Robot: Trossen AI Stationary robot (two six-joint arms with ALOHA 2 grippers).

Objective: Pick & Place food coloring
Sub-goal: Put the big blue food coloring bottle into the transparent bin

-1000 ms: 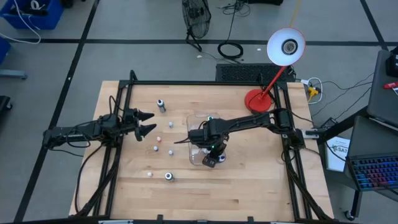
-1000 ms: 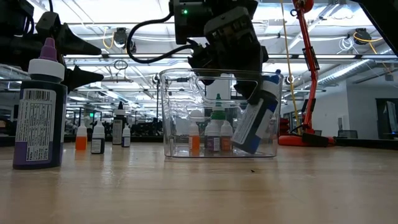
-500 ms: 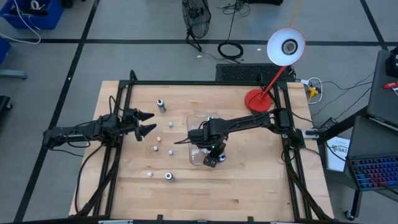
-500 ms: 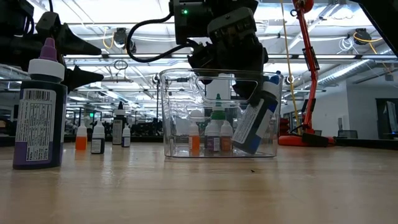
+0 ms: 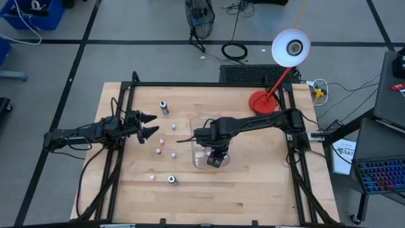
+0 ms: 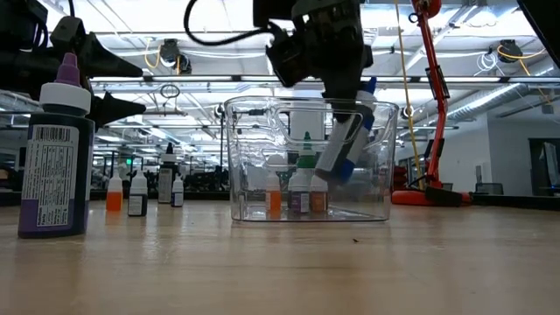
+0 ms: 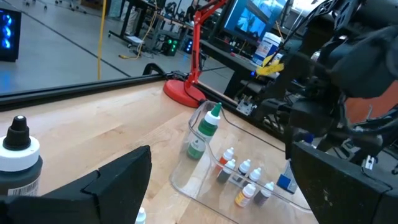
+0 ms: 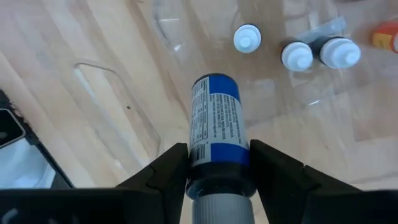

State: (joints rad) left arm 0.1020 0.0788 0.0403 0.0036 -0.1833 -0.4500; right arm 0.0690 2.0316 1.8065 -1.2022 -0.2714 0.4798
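Note:
My right gripper (image 5: 217,158) hangs over the clear tray (image 6: 249,157), shut on a food coloring bottle with a blue and white label (image 6: 341,144). Several small bottles (image 6: 301,188) stand on the tray floor, and their white caps (image 8: 297,56) show in the right wrist view. More bottles stand upright on the wood left of the tray (image 5: 161,142), among them a large dark one with a pale purple cap (image 6: 57,157). My left gripper (image 5: 149,125) waits open at the table's left, pointing level toward the tray. My right gripper pinches the blue-labelled bottle between its two fingers, on the sides of the body near its cap end (image 8: 217,158). The fingers (image 8: 168,171) come from above, slanting steeply down, and lie along the bottle. The bottle hangs tilted inside the tray, with its base (image 6: 328,172) clear of the floor.
A red desk lamp stands on its base (image 5: 261,101) at the far right corner. Black frame rails (image 5: 124,107) run along the table's left and right sides. Bare wood (image 5: 253,190) lies near the front edge and right of the tray.
My right gripper has gone up with the blue-labelled bottle. The bottle earlier leaned against the tray's right wall with its base on the tray floor. Now it hangs higher inside the tray, clear of the floor and away from that wall.

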